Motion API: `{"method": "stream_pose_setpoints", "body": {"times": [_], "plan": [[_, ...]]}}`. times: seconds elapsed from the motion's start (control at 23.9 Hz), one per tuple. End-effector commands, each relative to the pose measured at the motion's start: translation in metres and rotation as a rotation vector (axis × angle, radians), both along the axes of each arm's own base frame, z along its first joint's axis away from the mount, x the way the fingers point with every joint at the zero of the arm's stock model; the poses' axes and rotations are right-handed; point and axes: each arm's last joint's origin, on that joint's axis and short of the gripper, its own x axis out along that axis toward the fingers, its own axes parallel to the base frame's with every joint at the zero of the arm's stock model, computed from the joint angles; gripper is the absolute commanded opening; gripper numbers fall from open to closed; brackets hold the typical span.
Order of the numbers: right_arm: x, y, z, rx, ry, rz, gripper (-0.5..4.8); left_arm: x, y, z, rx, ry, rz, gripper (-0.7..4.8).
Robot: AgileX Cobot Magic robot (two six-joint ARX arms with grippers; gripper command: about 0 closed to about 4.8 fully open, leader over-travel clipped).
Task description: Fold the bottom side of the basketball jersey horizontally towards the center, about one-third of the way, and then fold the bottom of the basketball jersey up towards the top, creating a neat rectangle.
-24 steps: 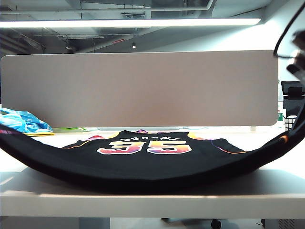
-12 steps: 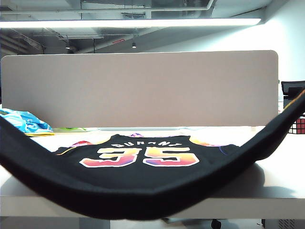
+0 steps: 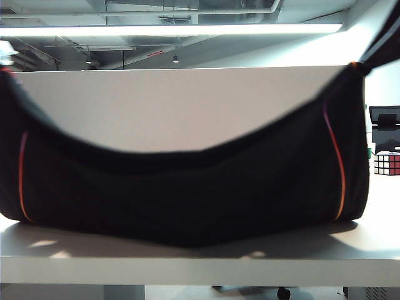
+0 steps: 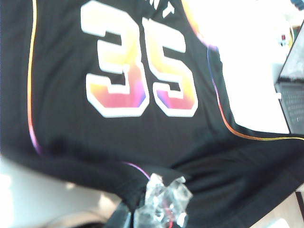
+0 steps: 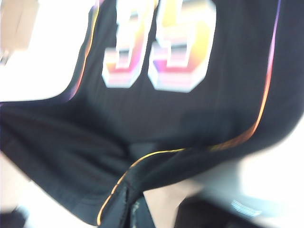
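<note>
Lifted higher since a second ago, the black basketball jersey with gradient 35 (image 3: 187, 200) hangs above the white table (image 3: 200, 259), left claw (image 4: 159, 209) and right claw (image 5: 130, 206) each clamped on a hem corner.

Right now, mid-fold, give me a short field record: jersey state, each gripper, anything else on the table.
jersey: basketball jersey lifted by its bottom edge, hanging as a black curtain across the exterior view, sagging in the middle
number 35: hidden in the exterior view, visible from both wrists
left gripper: shut on jersey hem, left corner
right gripper: shut on jersey hem, right corner
other: Rubik's cube at the far right
</note>
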Motion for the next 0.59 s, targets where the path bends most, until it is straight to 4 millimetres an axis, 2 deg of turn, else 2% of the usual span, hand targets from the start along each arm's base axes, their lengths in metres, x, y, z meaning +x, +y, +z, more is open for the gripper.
{"method": "stream_pose_setpoints", "body": {"times": [0.04, 0.08, 0.13, 0.29, 0.33, 0.59], "plan": [[0.042, 0.005, 0.028, -0.115, -0.153, -0.031, -0.07, 0.043, -0.002, 0.017, 0.030, -0.122, 0.004, -0.06], [0.053, 0.006, 0.032, -0.143, -0.160, -0.034, -0.07, 0.055, -0.002, 0.018, 0.036, -0.135, 0.006, -0.06], [0.074, 0.008, 0.036, -0.183, -0.162, -0.035, -0.07, 0.078, -0.003, 0.018, 0.035, -0.137, 0.008, -0.06], [0.113, 0.015, 0.033, -0.217, -0.162, -0.037, -0.07, 0.122, -0.005, 0.012, 0.088, -0.120, 0.019, -0.06], [0.129, 0.017, 0.030, -0.228, -0.169, -0.046, -0.07, 0.139, -0.005, 0.009, 0.118, -0.122, 0.035, -0.06], [0.181, 0.021, 0.005, -0.291, -0.154, -0.114, -0.07, 0.189, -0.005, -0.011, 0.169, -0.134, 0.107, -0.06]]}}
